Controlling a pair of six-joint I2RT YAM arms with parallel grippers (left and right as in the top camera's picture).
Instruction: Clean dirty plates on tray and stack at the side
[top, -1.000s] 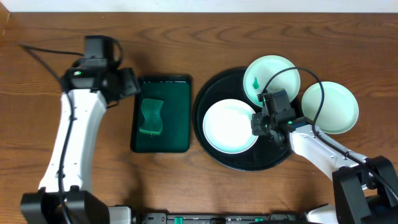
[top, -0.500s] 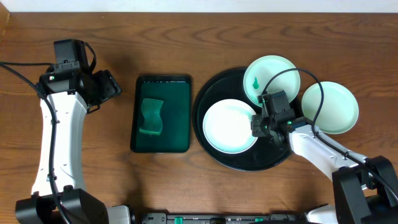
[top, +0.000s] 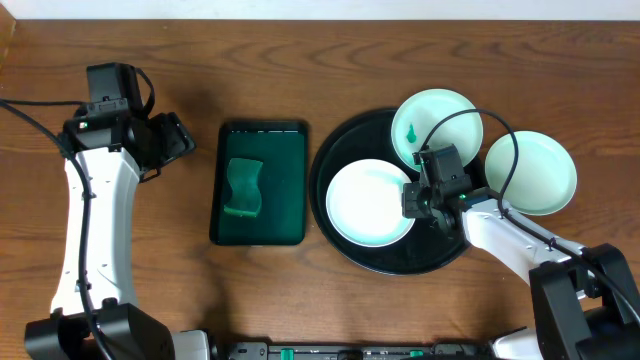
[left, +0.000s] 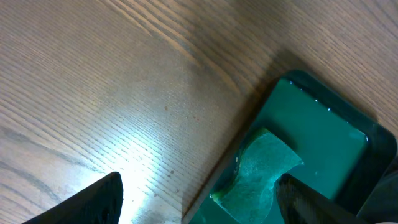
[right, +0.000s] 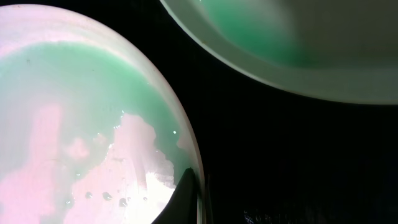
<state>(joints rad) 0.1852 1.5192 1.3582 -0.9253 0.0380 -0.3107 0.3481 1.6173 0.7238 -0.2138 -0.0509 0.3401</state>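
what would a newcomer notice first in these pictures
The glossy black tray right of centre, holding a white plate and a green-smeared plate overlapping its far rim. The right gripper sits at the white plate's edge; a third plate lies on the table beside the tray.

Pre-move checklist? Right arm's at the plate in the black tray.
1. Right pincer shut at the rim of the centre plate: ok. Whether it truly holds that rim: cannot tell.
2. Left pincer open and empty, above the table, left of the green tray: ok.
3. Sponge lying in the green tray: ok.
4. Smeared plate, at the black tray's far rim, clean: not ok, green mark shows.
5. Third plate on the table right of the black tray, nothing stacked on it: ok.
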